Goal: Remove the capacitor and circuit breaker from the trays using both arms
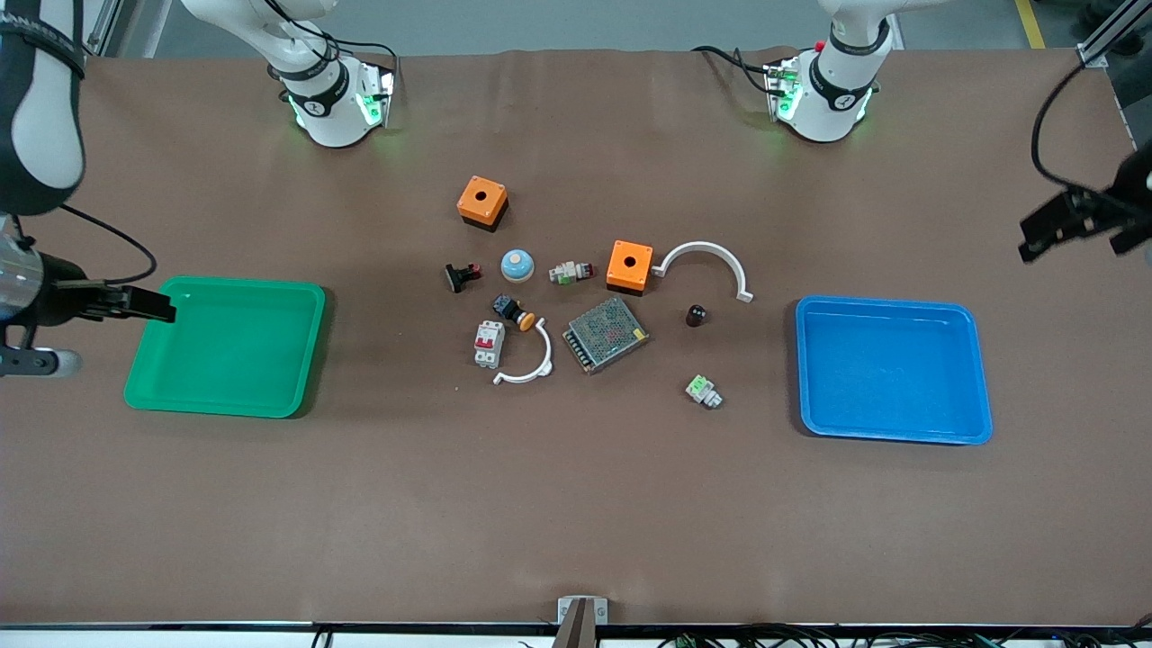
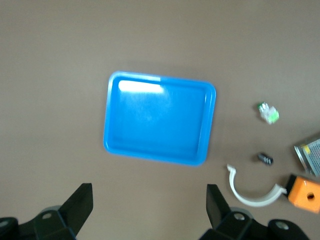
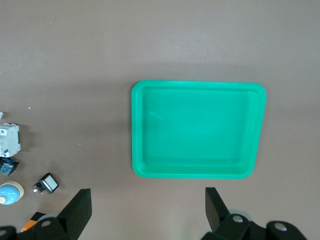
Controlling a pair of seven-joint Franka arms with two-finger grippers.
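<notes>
1. Left gripper (image 1: pixel 1075 225) up in the air over bare table near the blue tray (image 1: pixel 976 378), at the left arm's end; fingers (image 2: pixel 80 202) spread wide, nothing between.
2. Right gripper (image 1: pixel 148 304) over the rim of the green tray (image 1: pixel 297 360); fingers (image 3: pixel 77 207) likewise parted, empty.
3. Capacitor (image 1: pixel 697 315) upright on the table between blue tray and metal mesh box (image 1: pixel 606 334), just beside the white arc (image 1: pixel 706 263).
4. Breaker (image 1: pixel 489 344) flat in the middle cluster, nearer the green tray, close to the second white arc (image 1: pixel 531 364), just beside the orange-capped push button (image 1: pixel 513 311).
</notes>
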